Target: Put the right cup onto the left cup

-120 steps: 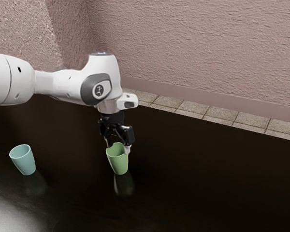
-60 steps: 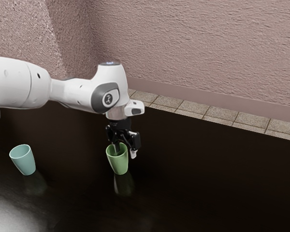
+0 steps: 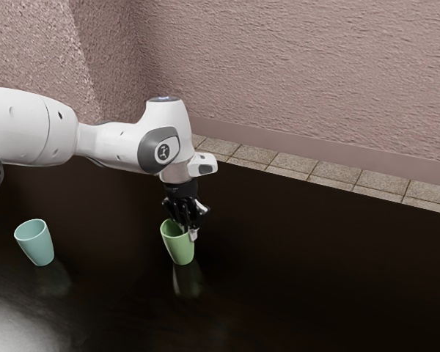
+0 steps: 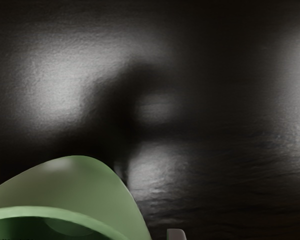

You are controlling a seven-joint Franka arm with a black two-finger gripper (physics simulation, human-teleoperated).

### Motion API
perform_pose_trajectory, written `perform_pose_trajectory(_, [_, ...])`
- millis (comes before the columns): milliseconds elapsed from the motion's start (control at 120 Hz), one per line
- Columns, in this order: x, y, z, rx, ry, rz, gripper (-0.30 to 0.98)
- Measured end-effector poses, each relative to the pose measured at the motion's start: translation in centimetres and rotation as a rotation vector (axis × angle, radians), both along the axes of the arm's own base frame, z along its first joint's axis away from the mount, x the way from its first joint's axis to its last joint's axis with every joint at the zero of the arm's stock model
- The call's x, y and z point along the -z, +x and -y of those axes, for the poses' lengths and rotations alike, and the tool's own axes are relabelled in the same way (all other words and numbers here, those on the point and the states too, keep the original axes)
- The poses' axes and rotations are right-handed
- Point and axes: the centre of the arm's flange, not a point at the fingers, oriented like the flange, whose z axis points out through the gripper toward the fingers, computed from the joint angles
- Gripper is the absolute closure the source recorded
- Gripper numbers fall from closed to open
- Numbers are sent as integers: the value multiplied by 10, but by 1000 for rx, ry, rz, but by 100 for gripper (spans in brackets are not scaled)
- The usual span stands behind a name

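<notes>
My gripper (image 3: pixel 188 232) is at the rim of the green cup (image 3: pixel 179 250) in the exterior view, one finger inside the cup and the other against its outside, shut on the cup wall. The green cup stands upright on the dark table. Toward the exterior view's left, a light blue cup (image 3: pixel 38 247) stands apart from it, open end up. In the wrist view the green cup (image 4: pixel 80 185) lies close under my hand, and a grey fingertip (image 4: pixel 176 234) shows beside it.
The dark glossy table (image 3: pixel 315 279) extends around both cups, with reflections beneath them. Beyond its far edge are a strip of floor tiles (image 3: pixel 337 174) and a textured pinkish wall (image 3: pixel 301 66).
My hand has moved down and toward the exterior view's right over the second. Its fingers, spread half a second ago, have come together on the green cup's wall, and the cup has shifted very slightly.
</notes>
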Motion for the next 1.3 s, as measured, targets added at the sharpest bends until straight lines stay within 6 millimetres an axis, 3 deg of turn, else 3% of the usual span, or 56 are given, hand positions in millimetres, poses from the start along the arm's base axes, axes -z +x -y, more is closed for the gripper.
perform_pose_trajectory(175, [-7,-1,-2,-16,3,7,77])
perform_pose_trajectory(500, [-86,-27,-36,-74,23,65,78])
perform_pose_trajectory(625, [-114,-43,-64,-111,53,88,78])
perform_pose_trajectory(808, [-140,-68,-112,-189,95,99,78])
perform_pose_trajectory(1067, [-162,-117,-168,-308,153,106,79])
perform_pose_trajectory(1300, [-169,-141,-216,-427,197,98,78])
